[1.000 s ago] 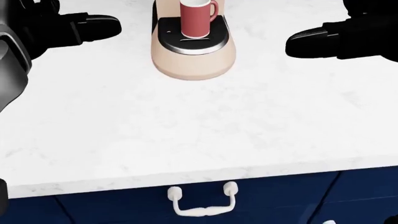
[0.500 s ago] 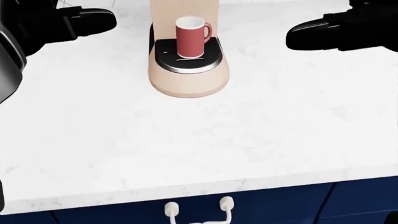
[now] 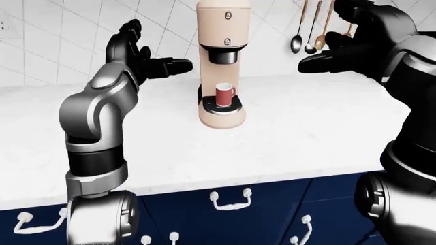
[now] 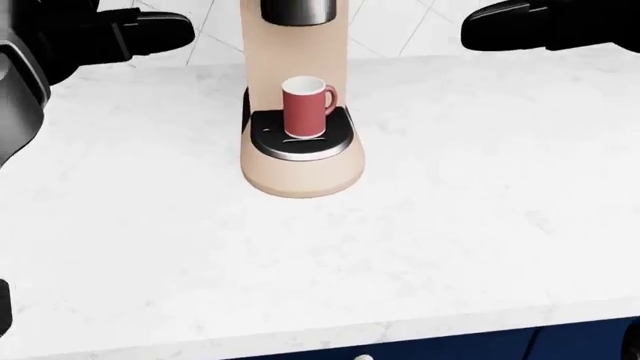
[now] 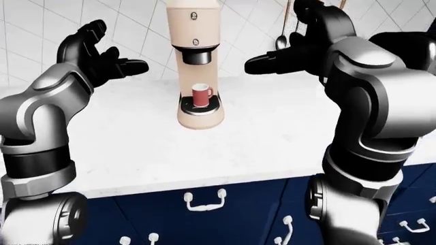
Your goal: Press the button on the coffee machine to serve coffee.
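The coffee machine (image 3: 222, 61), a tall beige column, stands on the white marble tabletop (image 3: 306, 122) against the tiled wall, near the middle of both eye views. Two small round buttons show on its upper face, one (image 3: 228, 17) near the top and a second (image 3: 228, 42) lower down, just above the dark spout. A red mug (image 3: 224, 95) sits upright on the drip tray under that spout, so the cup appears ready and only the press is left. Neither hand touches the machine. The left hand (image 3: 139, 58) hangs to the machine's left at about the height of the lower button, its fingers spread wide and holding nothing, one finger pointing toward the column with a clear gap between. The right hand (image 3: 354, 43) is raised on the other side, also splayed and empty, farther off than the left. Spoons (image 3: 303, 35) hang on the wall behind it. Dark blue drawers with white handles (image 3: 230, 200) run below. By my reading the task is at the approach, no button yet reached.
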`<state>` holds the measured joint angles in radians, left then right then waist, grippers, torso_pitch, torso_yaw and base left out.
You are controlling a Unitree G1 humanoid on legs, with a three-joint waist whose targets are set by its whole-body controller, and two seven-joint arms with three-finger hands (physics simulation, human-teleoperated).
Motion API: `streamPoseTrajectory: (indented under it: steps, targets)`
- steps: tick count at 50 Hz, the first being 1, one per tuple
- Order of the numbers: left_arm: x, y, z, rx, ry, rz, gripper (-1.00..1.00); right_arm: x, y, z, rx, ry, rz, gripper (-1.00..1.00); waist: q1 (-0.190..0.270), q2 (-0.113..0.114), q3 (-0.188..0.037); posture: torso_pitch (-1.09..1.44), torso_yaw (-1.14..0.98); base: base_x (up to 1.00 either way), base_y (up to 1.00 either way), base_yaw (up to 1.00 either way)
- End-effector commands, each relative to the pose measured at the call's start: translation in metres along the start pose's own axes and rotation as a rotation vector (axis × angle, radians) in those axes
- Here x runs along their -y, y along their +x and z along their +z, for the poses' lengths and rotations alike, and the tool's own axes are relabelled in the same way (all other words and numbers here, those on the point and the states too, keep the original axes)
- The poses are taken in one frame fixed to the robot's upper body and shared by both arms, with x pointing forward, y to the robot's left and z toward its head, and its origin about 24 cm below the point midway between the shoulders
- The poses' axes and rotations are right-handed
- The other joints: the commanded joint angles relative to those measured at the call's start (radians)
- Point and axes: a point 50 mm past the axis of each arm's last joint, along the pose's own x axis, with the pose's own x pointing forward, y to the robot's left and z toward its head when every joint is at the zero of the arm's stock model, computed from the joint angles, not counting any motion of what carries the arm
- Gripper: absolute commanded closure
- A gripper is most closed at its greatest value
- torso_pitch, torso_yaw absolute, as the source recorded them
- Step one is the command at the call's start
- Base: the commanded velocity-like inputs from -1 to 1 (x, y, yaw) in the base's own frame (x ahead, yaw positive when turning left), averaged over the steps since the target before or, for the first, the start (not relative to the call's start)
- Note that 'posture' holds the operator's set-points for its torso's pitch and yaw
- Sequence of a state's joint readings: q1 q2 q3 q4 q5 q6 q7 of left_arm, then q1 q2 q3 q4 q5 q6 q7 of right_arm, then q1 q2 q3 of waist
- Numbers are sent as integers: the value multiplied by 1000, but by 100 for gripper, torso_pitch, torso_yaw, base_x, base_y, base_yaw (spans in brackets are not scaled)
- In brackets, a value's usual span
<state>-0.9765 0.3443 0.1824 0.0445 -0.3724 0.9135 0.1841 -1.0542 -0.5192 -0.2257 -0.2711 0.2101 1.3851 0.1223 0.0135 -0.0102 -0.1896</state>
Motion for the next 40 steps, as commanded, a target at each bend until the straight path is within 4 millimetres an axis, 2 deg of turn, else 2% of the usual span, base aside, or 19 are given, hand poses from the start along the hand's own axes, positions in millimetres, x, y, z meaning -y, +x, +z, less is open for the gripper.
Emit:
streamPoseTrajectory:
  steps: [1, 8, 14, 23, 31, 35, 40]
  targets:
    - [-1, -3, 23, 101, -11, 4, -100, 2, -4, 13, 81, -6, -13, -100, 1, 0, -22, -35, 0, 0, 0, 0]
    - [-4, -1, 25, 97, -14, 11, -100, 2, -3, 11, 83, 2, -14, -100, 3, 0, -62, -39, 0, 0, 0, 0]
    - [-2, 0, 20, 97, -14, 9, -100, 2, -4, 9, 80, 4, -14, -100, 6, -2, -84, -42, 0, 0, 0, 0]
    - [0, -5, 23, 104, -27, 5, -100, 3, -8, 9, 85, 9, -18, -100, 8, -3, -103, -44, 0, 0, 0, 0]
    - [-1, -2, 27, 105, -28, -2, -100, 11, -12, 19, 94, 4, -30, -100, 11, -3, -126, -50, 0, 0, 0, 0]
    - [0, -1, 25, 95, -24, -2, -100, 7, -8, 7, 86, 19, -27, -100, 15, -4, -138, -54, 0, 0, 0, 0]
    - [4, -2, 28, 98, -25, -13, -100, 8, -8, 8, 89, 23, -28, -100, 15, -5, -158, -59, 0, 0, 0, 0]
